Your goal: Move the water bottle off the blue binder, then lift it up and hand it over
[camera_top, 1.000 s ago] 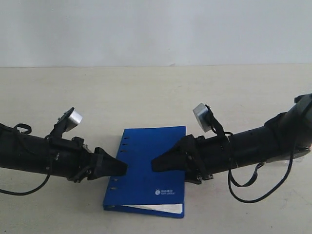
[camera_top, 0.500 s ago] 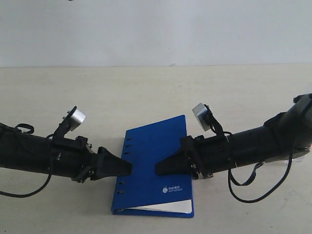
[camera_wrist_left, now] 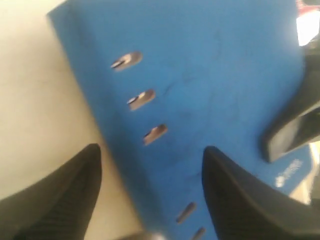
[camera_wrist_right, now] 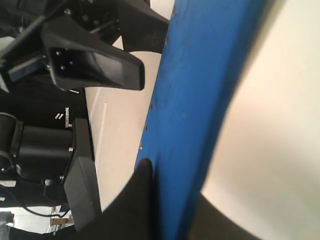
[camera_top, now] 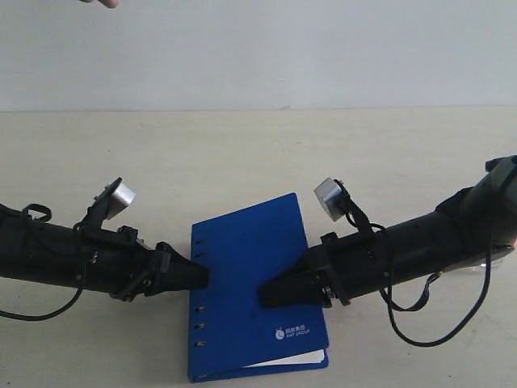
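The blue binder (camera_top: 246, 267) lies askew on the table between both arms, its slotted spine edge toward my left arm. My right gripper (camera_top: 268, 294) is shut on the binder's right side: in the right wrist view (camera_wrist_right: 172, 182) one finger lies on the blue cover (camera_wrist_right: 200, 100) and the other sits under it. My left gripper (camera_top: 202, 276) is open. In the left wrist view (camera_wrist_left: 150, 150) one finger is over the table and the other over the binder (camera_wrist_left: 210, 75), straddling the spine. The water bottle does not show clearly in any view.
The tan table (camera_top: 242, 153) stretches back to a white wall. A fingertip (camera_top: 101, 2) of someone's hand shows at the top left edge. Loose cables (camera_top: 420, 311) hang under my right arm.
The binder has swung round and slid toward the front edge, its far corner now tipped left. My right gripper moved forward with it. My left gripper is where it was.
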